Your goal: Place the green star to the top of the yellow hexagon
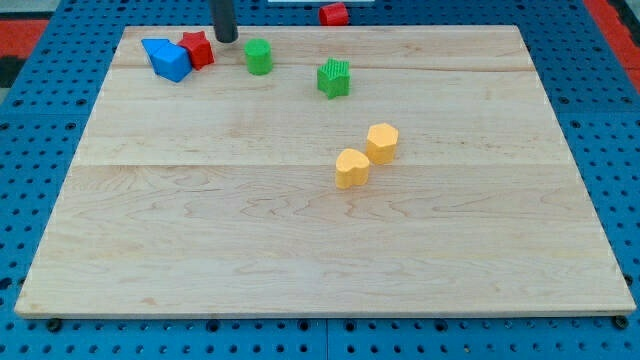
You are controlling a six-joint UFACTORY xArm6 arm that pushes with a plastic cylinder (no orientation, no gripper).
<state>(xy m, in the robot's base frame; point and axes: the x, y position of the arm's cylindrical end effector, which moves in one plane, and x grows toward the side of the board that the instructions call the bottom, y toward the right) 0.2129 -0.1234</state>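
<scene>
The green star (pixel 334 78) lies on the wooden board near the view's top, right of centre. The yellow hexagon (pixel 382 142) sits below and to the right of it, near the board's middle. A yellow heart-shaped block (pixel 351 168) touches the hexagon at its lower left. My tip (pixel 227 38) stands near the view's top left, well left of the green star, between a red star block (pixel 198 49) and a green round block (pixel 259 56).
Blue blocks (pixel 166 58) lie against the red star at the top left. A red block (pixel 334 14) sits off the board at the view's top. The wooden board (pixel 300 260) rests on a blue pegboard surface.
</scene>
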